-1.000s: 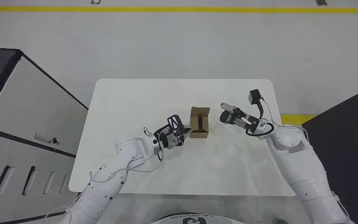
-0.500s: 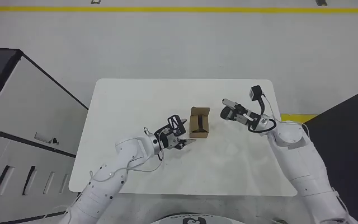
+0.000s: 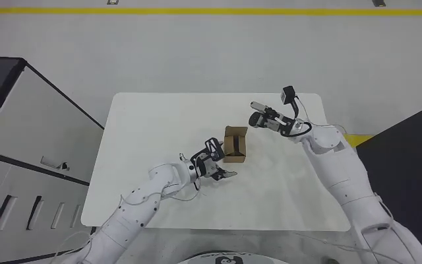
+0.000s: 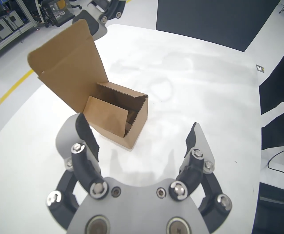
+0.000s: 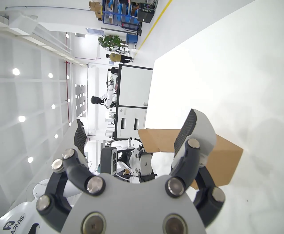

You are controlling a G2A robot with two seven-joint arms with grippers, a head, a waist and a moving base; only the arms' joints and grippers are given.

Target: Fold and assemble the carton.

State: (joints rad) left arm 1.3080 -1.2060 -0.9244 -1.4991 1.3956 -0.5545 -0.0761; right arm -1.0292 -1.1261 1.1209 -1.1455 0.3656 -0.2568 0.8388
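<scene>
One carton (image 3: pixel 235 144), on one table (image 3: pixel 158 125). Two grippers: the left gripper (image 4: pixel 137 125) near, the right gripper (image 5: pixel 135 118) far right. One cabinet (image 3: pixel 39 132), left of the table.

This looks like a big robot lab or workshop hall. The floor (image 3: pixel 211 59) is pale and smooth, with a yellow line (image 3: pixel 211 10) painted on it. A white table (image 3: pixel 151 132) stands out in the open. Far back are racks of blue boxes (image 5: pixel 117 13), a desk with screens (image 4: pixel 54 11), white cabinets (image 5: pixel 131 108), what looks like another white robot (image 5: pixel 109 97), and round lights (image 5: pixel 16 71) high up.
</scene>
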